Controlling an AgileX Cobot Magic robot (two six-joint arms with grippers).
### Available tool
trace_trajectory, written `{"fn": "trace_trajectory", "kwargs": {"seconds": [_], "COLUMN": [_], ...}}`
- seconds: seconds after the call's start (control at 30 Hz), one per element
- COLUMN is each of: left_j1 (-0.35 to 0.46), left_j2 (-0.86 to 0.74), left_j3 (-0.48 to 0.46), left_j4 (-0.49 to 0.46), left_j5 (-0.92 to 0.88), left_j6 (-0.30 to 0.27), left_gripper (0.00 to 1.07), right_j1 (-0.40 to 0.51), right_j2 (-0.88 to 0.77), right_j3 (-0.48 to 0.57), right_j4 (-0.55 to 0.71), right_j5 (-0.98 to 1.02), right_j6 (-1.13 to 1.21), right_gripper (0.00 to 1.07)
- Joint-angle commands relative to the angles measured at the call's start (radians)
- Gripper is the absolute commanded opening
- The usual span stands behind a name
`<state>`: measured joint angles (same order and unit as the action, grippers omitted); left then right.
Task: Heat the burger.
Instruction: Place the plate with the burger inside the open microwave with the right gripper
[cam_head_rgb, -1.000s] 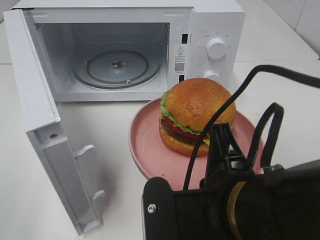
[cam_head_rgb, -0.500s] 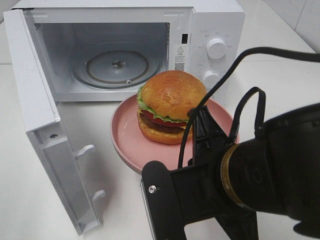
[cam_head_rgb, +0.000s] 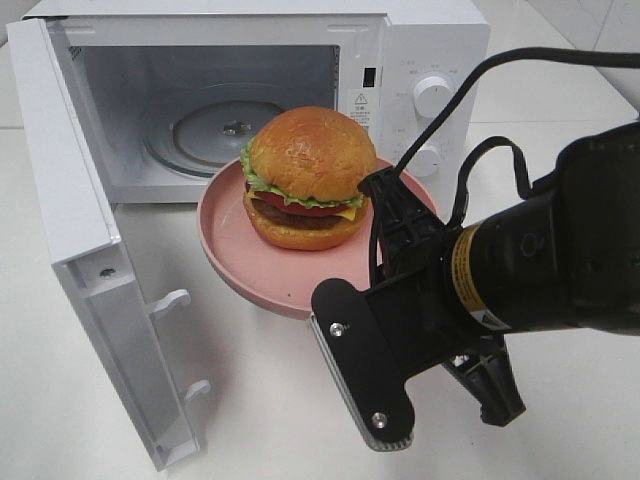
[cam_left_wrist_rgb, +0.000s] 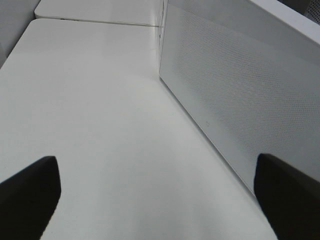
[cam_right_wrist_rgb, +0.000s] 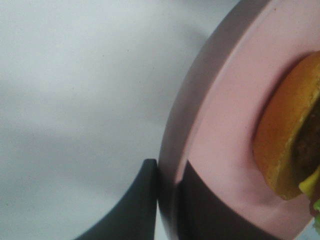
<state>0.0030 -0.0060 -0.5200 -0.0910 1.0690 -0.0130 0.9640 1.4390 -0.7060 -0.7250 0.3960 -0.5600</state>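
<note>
Exterior high view: the microwave (cam_head_rgb: 420, 40) has its door (cam_head_rgb: 90, 260) open, and the burger (cam_head_rgb: 303, 178) sits on a pink plate (cam_head_rgb: 250, 262) just in front of the microwave's opening, not inside yet. The right pincer (cam_right_wrist_rgb: 167, 182) pinches the plate's rim; the left pincer (cam_left_wrist_rgb: 155, 195) is wide open, holding nothing. Still to do: plate in, door shut, knob (cam_head_rgb: 433, 95) turned. The microwave's sticker (cam_head_rgb: 359, 115) seems too small to read.

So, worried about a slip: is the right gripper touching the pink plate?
Touching. The right wrist view shows the right gripper pinching the pink plate at its rim.
</note>
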Motion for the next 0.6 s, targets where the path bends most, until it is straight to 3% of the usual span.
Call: {"fn": "trace_trajectory", "kwargs": {"seconds": [0.03, 0.33, 0.6], "left_j1": [-0.002, -0.002, -0.002], "left_j2": [-0.016, -0.016, -0.016], "left_j3": [0.003, 0.003, 0.003], "left_j4": [0.002, 0.002, 0.002], "left_j5": [0.002, 0.002, 0.002], "left_j6": [0.000, 0.000, 0.000], "left_gripper": [0.98, 0.98, 0.98], "right_j1": [-0.033, -0.120, -0.202], "right_j2": [-0.001, 0.000, 0.000], "right_j3": [-0.008, -0.008, -0.008], "right_j4": [-0.043, 0.135, 0.454], "right_j5": [-0.062, -0.159, -0.176], "right_j6": [-0.113, -0.378, -0.787], "right_gripper": [0.04, 0.04, 0.04]}}
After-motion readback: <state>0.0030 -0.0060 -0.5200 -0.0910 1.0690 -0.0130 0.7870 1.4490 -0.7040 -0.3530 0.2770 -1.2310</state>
